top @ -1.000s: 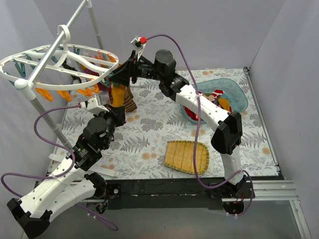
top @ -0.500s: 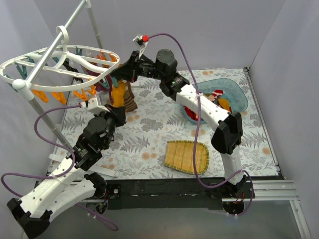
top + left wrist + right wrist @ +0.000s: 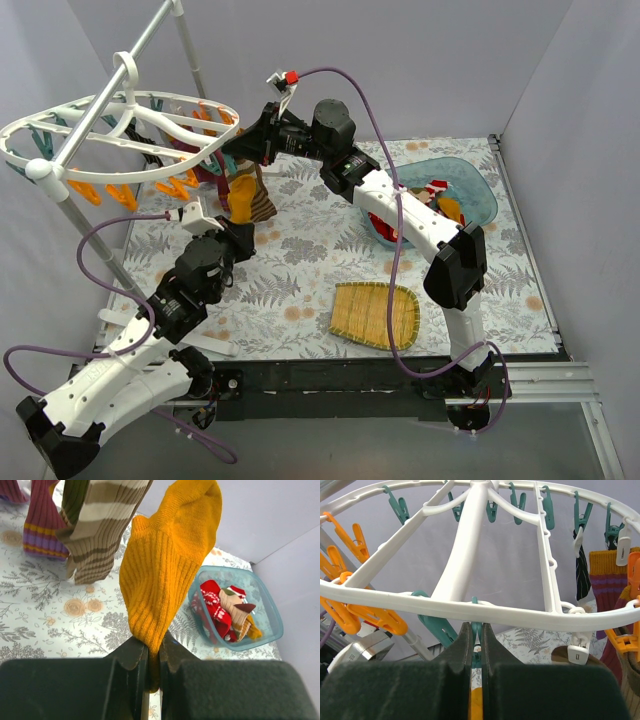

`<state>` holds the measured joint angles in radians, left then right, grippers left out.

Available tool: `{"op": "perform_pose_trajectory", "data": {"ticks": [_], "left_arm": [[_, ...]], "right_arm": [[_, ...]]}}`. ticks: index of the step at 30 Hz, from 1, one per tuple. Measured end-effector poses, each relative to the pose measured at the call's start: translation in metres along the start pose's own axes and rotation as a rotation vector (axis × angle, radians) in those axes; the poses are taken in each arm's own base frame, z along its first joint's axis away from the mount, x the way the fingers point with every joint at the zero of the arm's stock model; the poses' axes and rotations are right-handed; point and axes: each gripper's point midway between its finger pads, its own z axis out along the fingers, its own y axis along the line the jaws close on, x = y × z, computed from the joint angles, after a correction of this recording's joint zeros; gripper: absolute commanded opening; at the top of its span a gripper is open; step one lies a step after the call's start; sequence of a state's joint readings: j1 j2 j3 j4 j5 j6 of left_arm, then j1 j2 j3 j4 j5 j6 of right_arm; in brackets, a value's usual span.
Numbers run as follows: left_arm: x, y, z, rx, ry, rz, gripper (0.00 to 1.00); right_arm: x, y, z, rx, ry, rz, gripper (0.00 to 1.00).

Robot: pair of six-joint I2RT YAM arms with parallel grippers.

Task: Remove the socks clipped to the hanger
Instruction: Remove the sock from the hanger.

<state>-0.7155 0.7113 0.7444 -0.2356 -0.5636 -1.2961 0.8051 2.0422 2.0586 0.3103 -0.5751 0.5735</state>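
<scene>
Unclipping the orange sock point(image 3: 165, 570) — hung below the rim of the hanger point(image 3: 395, 599), lower end clenched between the jaws of the left gripper point(image 3: 154, 665), top already free below a teal clip point(image 3: 476, 627) squeezed in the closed right gripper point(image 3: 476, 645). Next, by judgement: let go of the clip, draw the sock down and clear, then release it near the hanger.

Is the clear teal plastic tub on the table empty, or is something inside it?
Not empty: the clear teal plastic tub holds several socks, red-and-white, tan and orange.
</scene>
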Motion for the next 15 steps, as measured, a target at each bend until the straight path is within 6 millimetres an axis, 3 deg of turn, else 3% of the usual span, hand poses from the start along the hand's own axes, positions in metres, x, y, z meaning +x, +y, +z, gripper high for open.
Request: {"op": "perform_pose_trajectory", "data": {"ticks": [2, 4, 9, 15], "left_arm": [[0.006, 0.003, 0.001, -0.006, 0.014, 0.003, 0.00], [0.010, 0.006, 0.000, -0.014, 0.026, 0.007, 0.00], [0.012, 0.006, 0.000, -0.014, 0.031, 0.002, 0.00], [0.014, 0.003, 0.000, 0.000, 0.042, 0.000, 0.00]], "right_arm": [[0.000, 0.000, 0.000, 0.000, 0.000, -0.001, 0.01], [0.000, 0.000, 0.000, 0.002, 0.000, -0.001, 0.11], [0.003, -0.003, 0.000, 0.009, 0.002, 0.000, 0.59], [0.024, -0.015, -0.006, 0.044, 0.034, 0.011, 0.71]]}}
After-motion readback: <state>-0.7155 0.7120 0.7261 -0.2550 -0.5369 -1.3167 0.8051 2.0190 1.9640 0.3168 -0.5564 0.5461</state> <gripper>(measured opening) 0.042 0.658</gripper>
